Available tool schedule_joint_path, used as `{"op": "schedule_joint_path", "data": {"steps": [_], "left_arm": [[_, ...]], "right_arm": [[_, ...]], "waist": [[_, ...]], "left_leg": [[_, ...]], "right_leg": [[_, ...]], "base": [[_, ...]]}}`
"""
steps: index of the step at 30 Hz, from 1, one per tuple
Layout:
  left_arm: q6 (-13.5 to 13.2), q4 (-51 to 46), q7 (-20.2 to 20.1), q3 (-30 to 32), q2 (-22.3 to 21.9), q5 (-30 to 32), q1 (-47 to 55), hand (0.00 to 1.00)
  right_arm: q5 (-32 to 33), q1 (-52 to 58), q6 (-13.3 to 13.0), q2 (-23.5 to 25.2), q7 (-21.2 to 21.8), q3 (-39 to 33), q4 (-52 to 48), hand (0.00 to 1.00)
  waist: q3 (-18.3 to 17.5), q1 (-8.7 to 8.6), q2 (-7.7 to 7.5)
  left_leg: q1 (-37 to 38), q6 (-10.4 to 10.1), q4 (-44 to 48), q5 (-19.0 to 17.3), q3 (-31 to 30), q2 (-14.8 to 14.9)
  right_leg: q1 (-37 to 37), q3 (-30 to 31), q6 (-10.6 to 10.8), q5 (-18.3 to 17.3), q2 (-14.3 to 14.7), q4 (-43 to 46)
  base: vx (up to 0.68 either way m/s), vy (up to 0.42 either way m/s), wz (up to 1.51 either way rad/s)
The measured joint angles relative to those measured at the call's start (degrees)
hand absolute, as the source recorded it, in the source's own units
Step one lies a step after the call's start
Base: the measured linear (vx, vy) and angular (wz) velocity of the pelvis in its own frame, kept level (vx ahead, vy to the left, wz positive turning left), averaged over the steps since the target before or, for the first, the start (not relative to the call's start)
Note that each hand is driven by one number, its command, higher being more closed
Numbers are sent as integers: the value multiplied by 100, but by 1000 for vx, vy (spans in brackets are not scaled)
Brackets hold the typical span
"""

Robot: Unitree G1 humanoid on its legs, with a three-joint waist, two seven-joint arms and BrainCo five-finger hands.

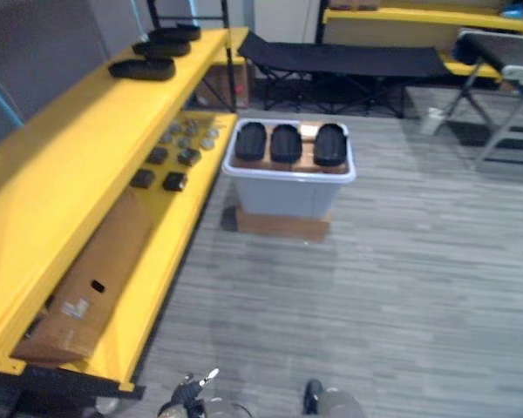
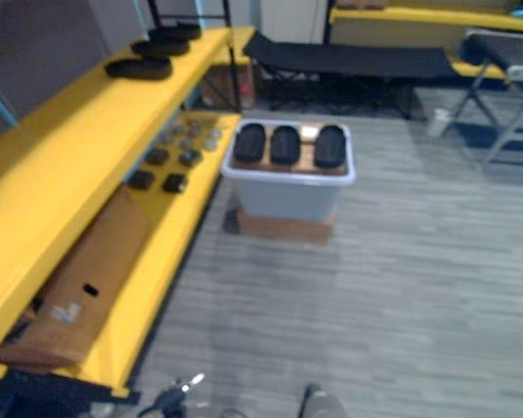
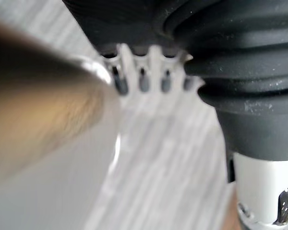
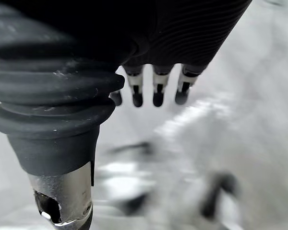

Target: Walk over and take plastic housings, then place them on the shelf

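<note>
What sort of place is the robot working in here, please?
Probably a workshop or storeroom: long yellow shelving carrying black housings and small parts, plus a grey bin holding more.

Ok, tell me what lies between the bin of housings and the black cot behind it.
Just bare grey floor between the bin and the cot, as both eye views show.
</note>
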Motion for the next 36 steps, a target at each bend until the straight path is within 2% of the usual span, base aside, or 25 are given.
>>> {"op": "schedule_joint_path", "data": {"steps": [2,4,5,6,8,9,11,12,13,14,16,17,19,21,22,23,24,25,28,30,31,33,34,35,36], "left_arm": [[2,12,-50,363,-33,-83,26,0],[4,44,-72,668,-30,60,212,0],[-6,80,-82,749,-50,90,440,0],[2,139,-82,789,-73,94,514,0],[-5,166,-75,882,46,95,647,0],[9,167,-76,890,77,129,665,0],[31,168,-83,893,94,463,668,0],[31,181,-88,881,66,951,667,0],[27,178,-80,878,63,1079,664,0],[23,168,-82,789,134,1310,633,0],[19,159,-89,574,294,1440,502,0],[25,159,-101,428,348,1440,341,0],[29,161,-146,332,412,1432,64,0],[-19,154,-213,126,494,1422,-169,0],[-32,145,-246,79,522,1363,-248,0],[-33,140,-290,-24,570,1281,-293,0],[-33,138,-303,-48,575,1189,-318,0],[-26,141,-308,-96,397,1053,-411,0],[13,13,-422,-570,-94,880,-463,0],[135,5,-400,-742,-168,828,-466,0],[192,-28,-340,-737,-142,673,-460,0],[224,-38,-203,-697,-102,649,-458,0],[188,-54,-82,-680,-89,644,-446,0],[182,-49,-23,-672,-30,625,-421,0],[151,-43,17,-669,99,497,-360,0]], "right_arm": [[-13,-498,-304,-15,-11,-55,-365,0],[1,-692,-390,-14,-2,73,-594,0],[-1,-759,-388,-35,11,228,-753,0],[-1,-837,-372,7,22,283,-759,0],[-18,-1109,-203,81,145,400,-705,0],[-18,-1190,-159,75,149,451,-631,0],[-5,-1249,-152,68,132,481,-574,0],[28,-1294,-138,68,120,506,-523,0],[84,-1312,-124,80,114,531,-498,0],[147,-1315,-52,110,102,633,-440,0],[269,-1279,95,128,70,787,-318,0],[349,-1246,127,128,5,902,-315,0],[351,-1147,142,121,-22,956,-339,0],[351,-943,185,165,-26,915,-355,0],[334,-885,184,197,-25,818,-437,0],[294,-766,249,246,-19,815,-418,0],[220,-642,284,292,-18,806,-390,0],[190,-511,338,250,-12,619,-307,0],[100,-354,482,109,-4,465,-156,0],[103,-408,523,126,-37,443,-130,0],[99,-407,534,127,-70,456,-108,0],[100,-408,587,95,-160,471,-76,0],[100,-393,617,55,-187,490,-72,0],[97,-390,631,42,-206,491,-46,0],[75,-412,647,56,-231,454,10,0]], "waist": [[45,121,-39],[60,369,-40],[58,456,-46],[83,497,-103],[228,613,-370],[251,674,-420],[254,691,-446],[234,690,-388],[231,693,-379],[232,683,-363],[236,670,-354],[259,608,-293],[288,506,-237],[292,410,-229],[262,322,-311],[186,295,-484],[134,284,-570],[98,264,-399],[-97,206,-69],[-71,137,-119],[-86,145,-127],[-42,145,-37],[-1,140,26],[15,146,12],[22,150,-1]], "left_leg": [[-340,135,-1655,683,24,-363],[-298,244,-2215,1443,-58,-475],[-146,423,-2240,1859,-23,-513],[-117,582,-2173,1776,39,-573],[-171,725,-1773,1381,69,-768],[-218,773,-1618,1223,50,-806],[-235,834,-1385,936,-46,-890],[-113,891,-1331,737,-73,-908],[-26,923,-1363,692,-73,-919],[196,964,-1499,649,-83,-922],[586,958,-1785,633,-110,-891],[800,944,-1972,629,-106,-821],[991,826,-2061,574,-115,-646],[1104,662,-2089,512,-119,-542],[1197,473,-1993,396,-109,-469],[1274,248,-1842,239,-98,-456],[1308,151,-1754,111,-126,-446],[1461,1,-1638,-13,-214,-182],[1492,-110,-1804,-14,-252,133],[1413,-87,-1445,192,-261,164],[1092,-55,-746,367,-328,273],[480,83,626,963,-623,559],[253,65,1257,1602,-749,736],[175,56,1483,1985,-747,811],[4,26,1844,1839,-691,881]], "right_leg": [[249,65,153,-146,-126,-235],[471,199,333,-314,-212,-246],[580,279,475,-472,-256,-183],[628,287,500,-523,-305,-153],[759,252,551,-569,-535,-150],[833,201,611,-533,-576,-190],[897,80,649,-532,-666,-49],[770,59,719,-580,-786,534],[628,15,752,-602,-867,948],[377,-110,691,-915,-969,1611],[133,-339,576,-1252,-896,1839],[-127,-383,495,-1307,-766,1798],[-604,-375,515,-1236,-623,1562],[-951,-348,495,-766,-639,907],[-1076,-333,535,-277,-641,377],[-1098,-297,469,287,-668,11],[-1081,-218,434,778,-697,81],[-1037,-225,365,879,-507,404],[-1177,-256,277,312,-207,655],[-1298,-193,242,40,-231,941],[-1231,-187,232,-31,-206,939],[-957,-201,206,-87,-69,783],[-676,-194,174,-109,30,622],[-531,-163,163,-114,46,519],[-294,-154,115,-112,46,339]], "base": [[288,74,-17],[357,171,-39],[403,216,-43],[436,208,-14],[458,176,11],[389,138,17],[353,153,25],[334,170,17],[302,160,11],[285,94,8],[305,-15,6],[215,-79,-3],[239,-120,1],[257,-180,1],[320,-276,-7],[275,-276,-2],[286,-296,5],[268,-254,15],[248,-177,-3],[188,-144,-19],[175,-171,-16],[205,-157,-11],[230,-91,-14],[314,-81,-14],[283,-29,-8]]}}
